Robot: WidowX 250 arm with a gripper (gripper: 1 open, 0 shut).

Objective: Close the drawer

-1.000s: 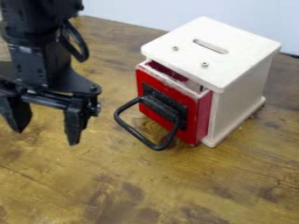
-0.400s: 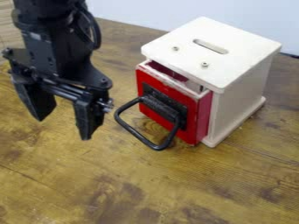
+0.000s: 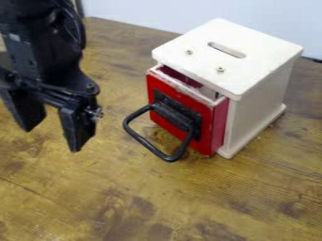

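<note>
- Drawer (image 3: 212,130): red front, set in the side of the box that faces the lower left of the view; standing slightly proud of the box, a narrow gap along its upper edge.
- Handle (image 3: 156,151): black, looped bar on a dark mount; projects from the drawer front toward eight o'clock.
- Box (image 3: 258,108): small, pale wood, upright on the table, at one o'clock from the view's centre.
- Box top (image 3: 227,47): pale, one slot, two small round metal fittings.
- Gripper (image 3: 51,126): black, at nine o'clock in the view, apart from the handle; fingers spread, nothing between them.
- Table (image 3: 164,202): brown wood, grain visible, darker patches.
- Wall (image 3: 164,11): pale, at twelve o'clock, behind the table.
</note>
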